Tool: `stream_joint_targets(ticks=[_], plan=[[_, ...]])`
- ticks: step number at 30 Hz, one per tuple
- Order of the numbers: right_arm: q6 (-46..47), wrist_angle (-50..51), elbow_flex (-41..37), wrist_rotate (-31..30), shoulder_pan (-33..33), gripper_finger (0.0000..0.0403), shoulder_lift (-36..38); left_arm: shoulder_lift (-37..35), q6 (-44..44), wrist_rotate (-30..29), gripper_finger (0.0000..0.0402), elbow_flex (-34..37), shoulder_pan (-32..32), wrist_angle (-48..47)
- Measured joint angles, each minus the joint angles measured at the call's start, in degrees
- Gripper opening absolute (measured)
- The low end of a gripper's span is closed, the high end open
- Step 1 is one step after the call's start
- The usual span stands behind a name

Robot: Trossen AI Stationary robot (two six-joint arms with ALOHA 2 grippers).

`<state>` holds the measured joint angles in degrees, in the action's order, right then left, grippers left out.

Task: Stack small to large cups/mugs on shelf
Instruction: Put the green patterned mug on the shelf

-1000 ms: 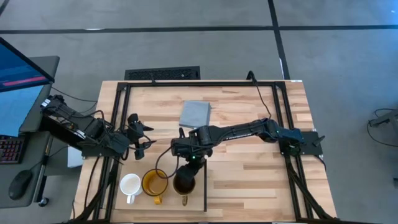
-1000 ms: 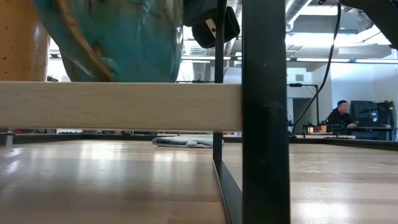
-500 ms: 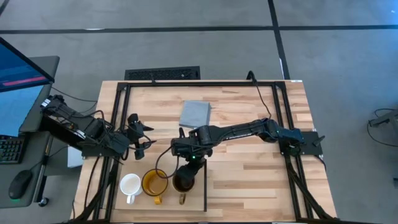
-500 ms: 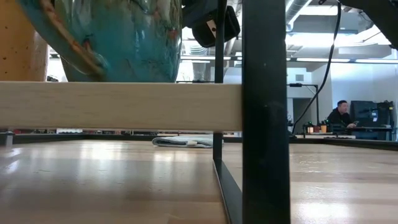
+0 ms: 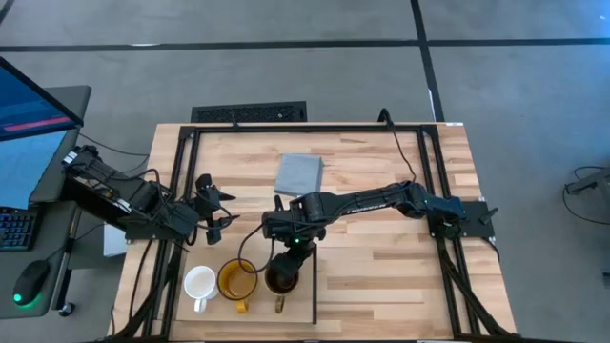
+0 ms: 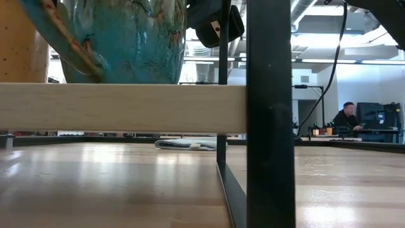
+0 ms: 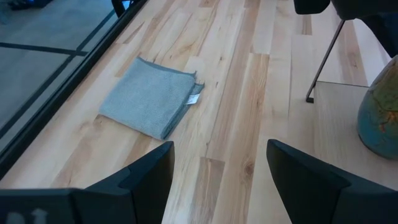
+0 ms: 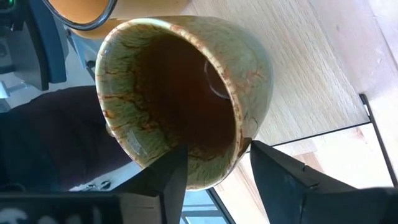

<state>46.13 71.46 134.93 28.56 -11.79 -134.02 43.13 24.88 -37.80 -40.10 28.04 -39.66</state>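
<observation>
Mugs in a row on shelf (image 5: 303, 297), white mug (image 5: 199, 283), amber mug (image 5: 236, 279), brown mug (image 5: 283, 276) under right gripper (image 5: 291, 250) jaws apart, left gripper (image 5: 212, 204) jaws apart

Left wrist view. Left gripper (image 7: 214, 168) fingers spread apart, nothing between them, hovering above bare wooden tabletop (image 7: 249, 93). Folded grey-blue cloth (image 7: 149, 102) lies flat on the planks beyond the fingers. Paler wood shelf (image 7: 339, 134) with a thin black post (image 7: 324, 59) at its corner. Teal glazed mug (image 7: 380, 115) stands on the shelf, partly cut off.
</observation>
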Motion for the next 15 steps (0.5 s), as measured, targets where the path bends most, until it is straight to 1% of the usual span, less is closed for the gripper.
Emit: stream_joint_targets(ticks=[15], plan=[[0.35, 0.53, 0.00, -0.22, 0.70, 0.0201, -0.02, 0.00, 0.87, 0.01, 0.0247, 0.00, 0.00, 0.00]])
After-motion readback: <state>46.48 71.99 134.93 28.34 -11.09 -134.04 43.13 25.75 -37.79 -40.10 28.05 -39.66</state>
